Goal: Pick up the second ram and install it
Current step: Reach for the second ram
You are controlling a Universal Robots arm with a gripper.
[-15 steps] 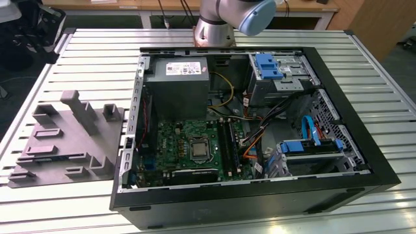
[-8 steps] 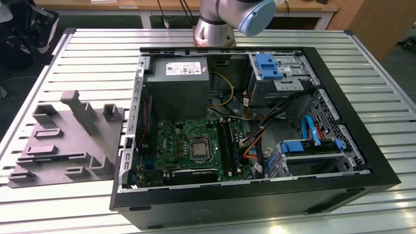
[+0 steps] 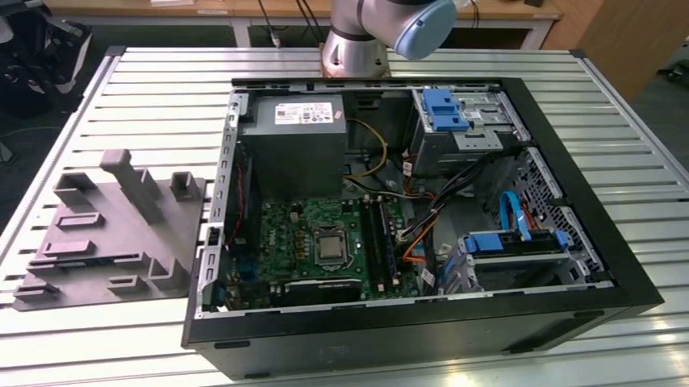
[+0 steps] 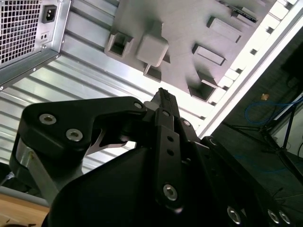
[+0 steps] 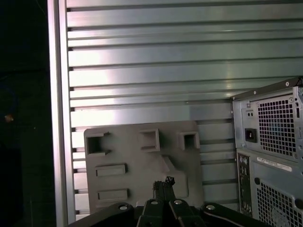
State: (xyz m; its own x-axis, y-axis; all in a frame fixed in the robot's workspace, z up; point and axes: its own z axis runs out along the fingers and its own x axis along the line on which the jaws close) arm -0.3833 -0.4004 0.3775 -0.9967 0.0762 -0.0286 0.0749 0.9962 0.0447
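My gripper hangs high over the grey moulded tray, its two black fingers pressed together with nothing between them. In the second wrist view the shut gripper points at the same tray. In the exterior view the tray lies to the left of the open computer case. Inside the case is the green circuit board with its long black slot strips. The second ram is hidden; I cannot make out a blue stick among the slots or on the tray.
The arm's base stands behind the case on the slatted metal table. A grey power box, blue drive brackets and loose cables fill the case. The case's rear panel rises beside the tray.
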